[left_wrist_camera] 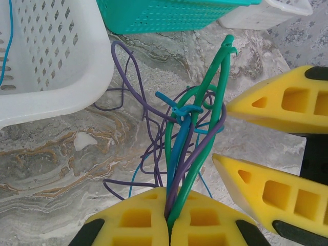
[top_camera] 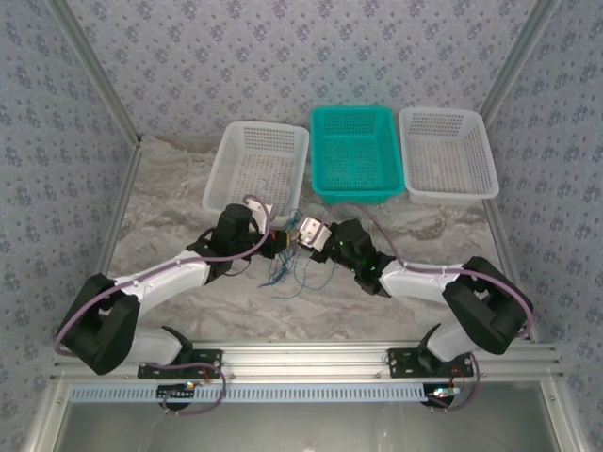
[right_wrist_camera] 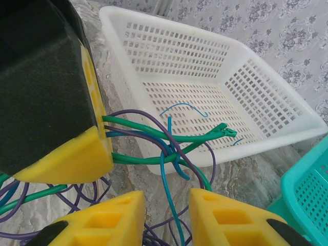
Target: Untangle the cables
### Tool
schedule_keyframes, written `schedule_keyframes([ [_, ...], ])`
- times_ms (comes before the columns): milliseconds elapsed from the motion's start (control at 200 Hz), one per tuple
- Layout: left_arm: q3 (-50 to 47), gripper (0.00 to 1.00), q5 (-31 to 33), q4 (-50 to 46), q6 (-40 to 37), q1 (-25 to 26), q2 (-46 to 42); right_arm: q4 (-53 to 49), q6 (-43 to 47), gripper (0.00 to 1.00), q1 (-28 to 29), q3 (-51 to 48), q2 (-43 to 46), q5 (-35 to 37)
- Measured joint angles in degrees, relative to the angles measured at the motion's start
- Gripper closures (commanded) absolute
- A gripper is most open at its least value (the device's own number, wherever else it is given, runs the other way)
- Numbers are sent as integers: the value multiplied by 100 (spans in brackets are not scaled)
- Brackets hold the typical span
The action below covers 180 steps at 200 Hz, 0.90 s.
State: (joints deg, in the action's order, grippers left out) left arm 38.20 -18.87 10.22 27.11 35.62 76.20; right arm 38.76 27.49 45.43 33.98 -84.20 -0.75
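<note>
Lying in the white basket [right_wrist_camera: 277, 97] is a blue cable [right_wrist_camera: 182, 107].

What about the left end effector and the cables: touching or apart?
Touching. In the left wrist view, the left end effector is shut on the cables, pinched between its jaws.

- The left arm [top_camera: 170, 278] is angling from its base at seven o'clock towards two o'clock, with the forearm lying low.
- The left gripper [left_wrist_camera: 168, 218] is pinching the cables [left_wrist_camera: 180, 154], its fingers pressing together with no gap.
- The right arm [top_camera: 424, 278] is angling from five o'clock towards ten o'clock.
- The right gripper [right_wrist_camera: 166, 202] is sitting just beside the left gripper, at its three o'clock, with its jaws standing apart just short of the loose strands.
</note>
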Motion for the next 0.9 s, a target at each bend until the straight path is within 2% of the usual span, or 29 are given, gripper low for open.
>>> schedule_keyframes([
  [210, 0, 100, -63, 11, 0, 0, 0, 66, 55, 67, 0, 2, -323, -4],
  [340, 0, 100, -136, 26, 0, 0, 0, 111, 63, 74, 0, 61, -597, -7],
  [415, -9, 100, -146, 28, 0, 0, 0, 162, 52, 83, 0, 122, -682, -7],
  [485, -15, 100, -175, 42, -2, 0, 0, 247, 28, 100, 0, 166, -706, -11],
  [565, -15, 100, -219, 55, 0, 0, 0, 306, -103, 100, -2, 238, -723, -35],
  [640, -15, 88, -216, 70, 0, 0, -2, 304, -144, 100, -4, 302, -726, -20],
  [670, -15, 87, -210, 70, 7, 0, -2, 284, -197, 100, -7, 323, -726, 15],
  [725, -20, 91, -166, 68, 15, 0, -22, 192, -391, 100, -7, 372, -721, 129],
  [785, -63, 100, -94, 85, 50, -2, -94, -28, -682, 100, -17, 437, -697, 304],
  [899, -297, 100, -48, 291, 153, -70, -350, -525, -1368, 100, -9, 577, -533, 680],
])
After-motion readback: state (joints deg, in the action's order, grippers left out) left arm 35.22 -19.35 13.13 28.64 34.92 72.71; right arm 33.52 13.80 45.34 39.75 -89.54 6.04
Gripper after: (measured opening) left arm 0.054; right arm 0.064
